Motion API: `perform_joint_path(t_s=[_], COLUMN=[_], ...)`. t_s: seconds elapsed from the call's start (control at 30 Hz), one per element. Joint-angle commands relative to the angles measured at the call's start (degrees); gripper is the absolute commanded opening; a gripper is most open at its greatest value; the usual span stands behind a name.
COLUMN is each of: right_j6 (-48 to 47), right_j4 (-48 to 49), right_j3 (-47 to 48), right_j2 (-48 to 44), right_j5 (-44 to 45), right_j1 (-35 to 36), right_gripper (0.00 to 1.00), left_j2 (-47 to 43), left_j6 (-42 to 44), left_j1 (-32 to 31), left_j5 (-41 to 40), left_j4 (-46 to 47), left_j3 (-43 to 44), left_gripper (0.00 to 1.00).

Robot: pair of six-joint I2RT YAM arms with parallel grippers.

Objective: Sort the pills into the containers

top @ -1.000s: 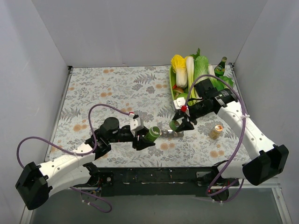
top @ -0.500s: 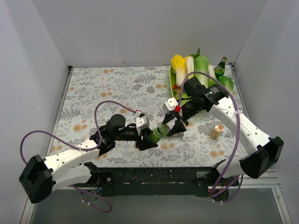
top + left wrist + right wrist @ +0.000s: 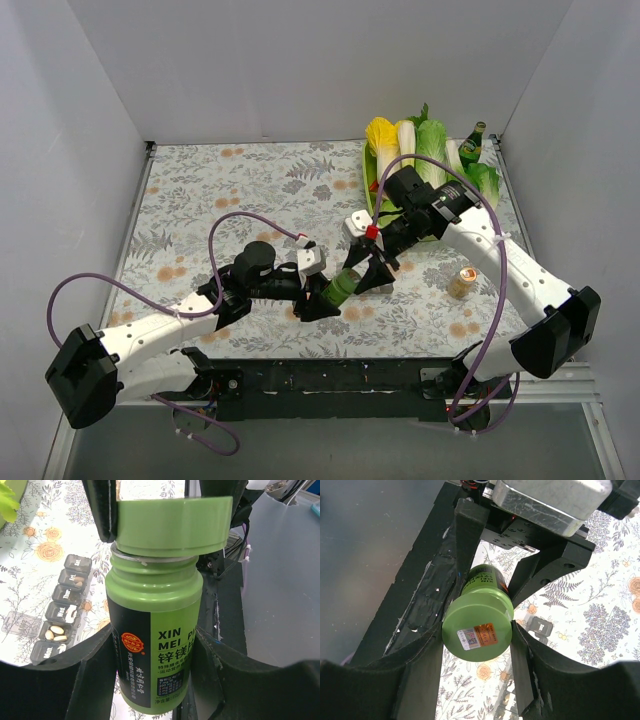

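This is a robot lab test cell, not a home — plain pale walls (image 3: 300, 70) box in a floral-patterned desk (image 3: 200, 190). A left arm (image 3: 160, 330) and a right arm (image 3: 515, 275) are bolted to a black rail (image 3: 330, 378) at its near edge, with purple cables (image 3: 245, 214) looping loose. The things laid out read as props — heaped vegetables (image 3: 410, 145), a glass bottle (image 3: 472, 143) and pill containers (image 3: 65, 602).

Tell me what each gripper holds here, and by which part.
The left gripper clamps the green pill bottle by its body; the right gripper clamps that bottle's cap.
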Motion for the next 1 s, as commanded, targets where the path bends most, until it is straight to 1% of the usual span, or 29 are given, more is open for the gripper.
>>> perform_joint_path(t_s=[0.0, 0.7, 0.97], right_j6=[1.13, 2.36, 3.51], right_j4=[1.58, 2.02, 2.55], right_j3=[1.42, -3.24, -4.12], right_j2=[0.13, 0.40, 0.57], right_j5=[-0.41, 0.47, 1.27], right_j1=[0.43, 1.05, 1.13], right_gripper=[0.18, 0.20, 0.25], left_j2=[-0.81, -0.54, -1.34], left_j6=[0.13, 0.13, -0.75], left_j1=[-0.62, -0.88, -0.88], left_j5=[1.73, 1.64, 0.50], left_j4=[1.07, 2.39, 3.79], left_j3=[2.91, 3.79, 3.61], left_gripper=[0.00, 0.00, 0.00])
